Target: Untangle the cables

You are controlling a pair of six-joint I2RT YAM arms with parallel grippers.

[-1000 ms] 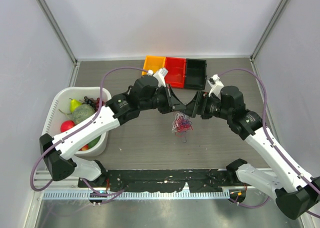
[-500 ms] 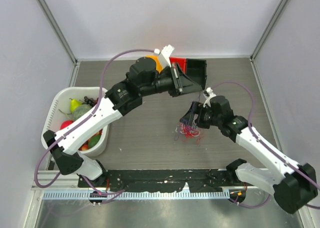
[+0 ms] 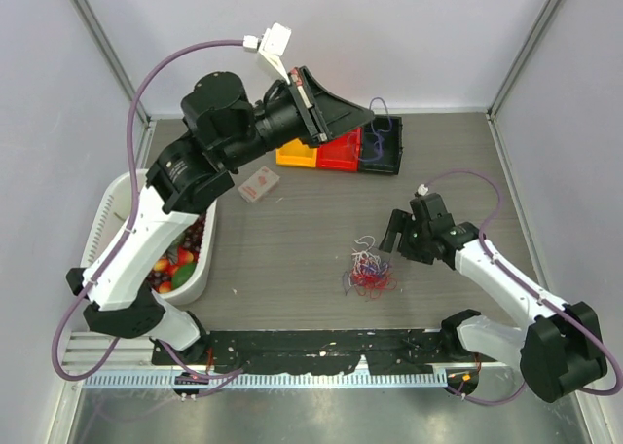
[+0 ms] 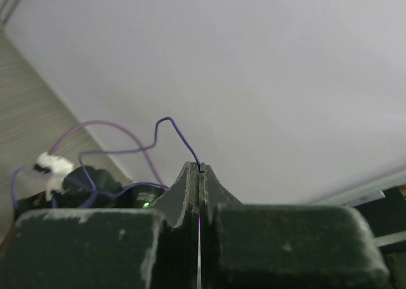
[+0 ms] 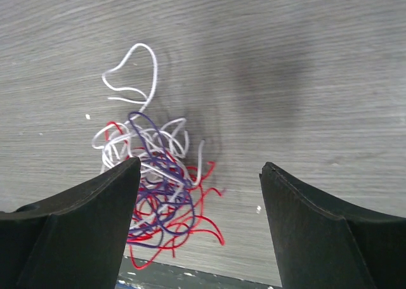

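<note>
A tangle of thin red, white and purple cables (image 3: 368,271) lies on the table in front of the middle; the right wrist view shows the tangle (image 5: 155,181) low and to the left. My right gripper (image 3: 393,240) hovers just right of it, open, with nothing between its fingers (image 5: 201,166). My left gripper (image 3: 367,123) is raised high over the back bins and is shut (image 4: 200,168) on one end of a purple cable (image 4: 171,127). That loose purple cable (image 3: 378,104) dangles from the tips towards the black bin.
Orange (image 3: 295,153), red (image 3: 341,153) and black (image 3: 385,148) bins stand in a row at the back. A white basket (image 3: 109,208) with fruit sits at the left. A small white packet (image 3: 258,184) lies on the table near the left arm.
The left arm has risen and swung back, drawing a purple cable out of the tangle. The right gripper has dropped towards the front right, and the tangle now rests on the table.
</note>
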